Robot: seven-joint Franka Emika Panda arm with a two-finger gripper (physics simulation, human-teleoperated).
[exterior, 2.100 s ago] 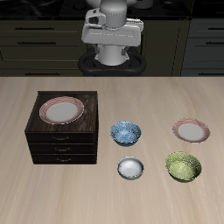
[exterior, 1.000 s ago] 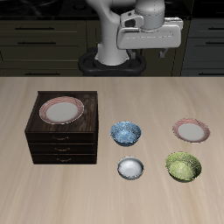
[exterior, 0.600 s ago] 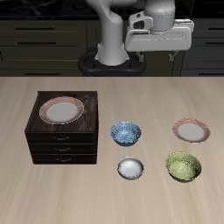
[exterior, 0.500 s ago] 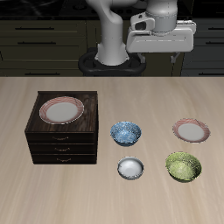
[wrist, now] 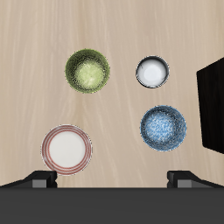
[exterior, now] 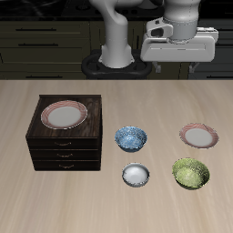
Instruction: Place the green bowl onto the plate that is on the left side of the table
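Note:
The green bowl (exterior: 190,173) stands on the table near its front edge; it also shows in the wrist view (wrist: 88,70). The plate (exterior: 199,136) with the pinkish-red rim lies just behind the bowl, bare, and shows in the wrist view (wrist: 67,147). My gripper (exterior: 175,65) hangs high over the back of the table, well above and behind both. It is open and empty, with its fingertips spread wide in the wrist view (wrist: 112,179).
A blue patterned bowl (exterior: 131,138) and a smaller white-grey bowl (exterior: 136,174) stand mid-table. A dark wooden drawer cabinet (exterior: 64,146) carries a second plate (exterior: 63,115) with a browner rim. The cabinet's edge shows in the wrist view (wrist: 213,105).
My gripper has swung sideways from above the table's middle toward the side with the green bowl and the plate. It stays open. Nothing on the table has moved.

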